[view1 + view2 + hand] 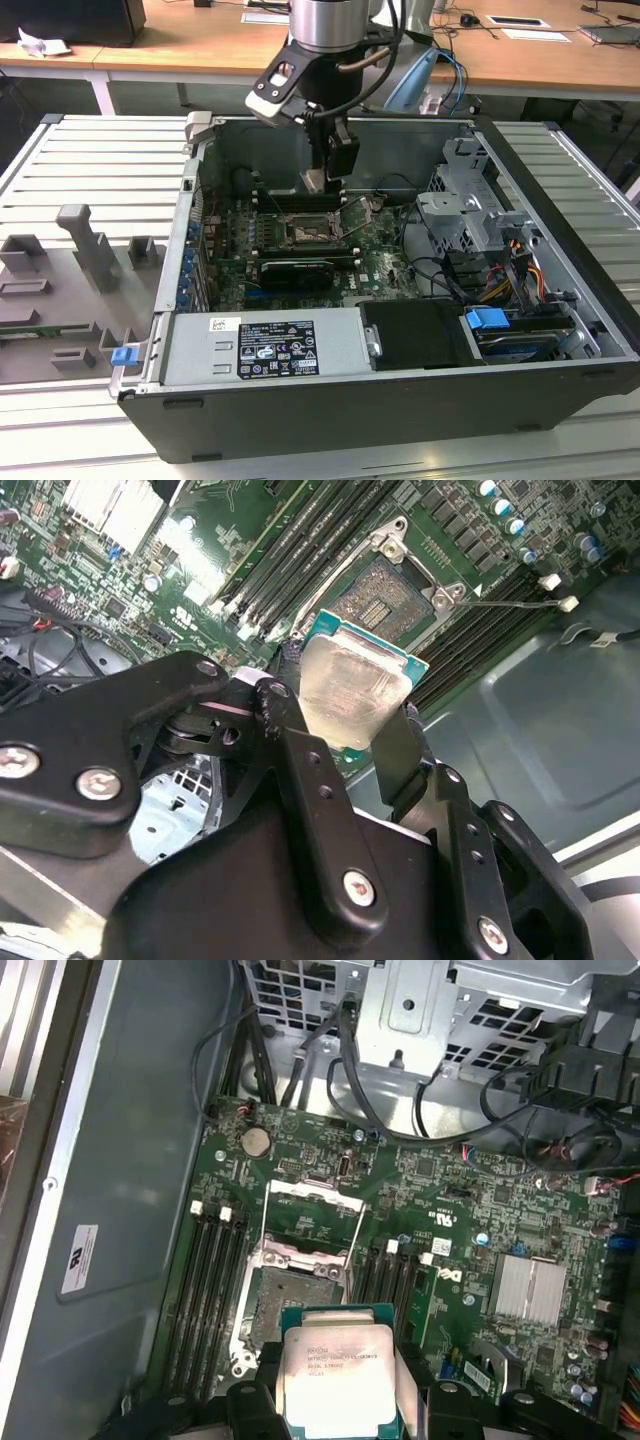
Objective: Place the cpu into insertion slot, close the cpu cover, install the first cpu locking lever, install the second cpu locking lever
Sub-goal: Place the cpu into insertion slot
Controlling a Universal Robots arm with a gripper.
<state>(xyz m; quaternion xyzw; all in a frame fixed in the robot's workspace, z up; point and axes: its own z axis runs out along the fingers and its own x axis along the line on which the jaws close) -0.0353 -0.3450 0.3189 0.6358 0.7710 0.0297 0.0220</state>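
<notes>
My gripper hangs inside the open computer case, shut on the cpu. In both wrist views the cpu is a pale silver square on a green edge, pinched at two opposite sides by the black fingers. It is held tilted above the board, short of the insertion slot, whose dark centre is bare. The cpu cover stands flipped open on the slot's right side in the exterior view. A thin lever wire sticks out beside the slot.
Long black memory slots flank the socket. A metal drive cage and cables fill the exterior view's right; a power supply sits in front. A grey fixture tray lies outside the case on the exterior view's left.
</notes>
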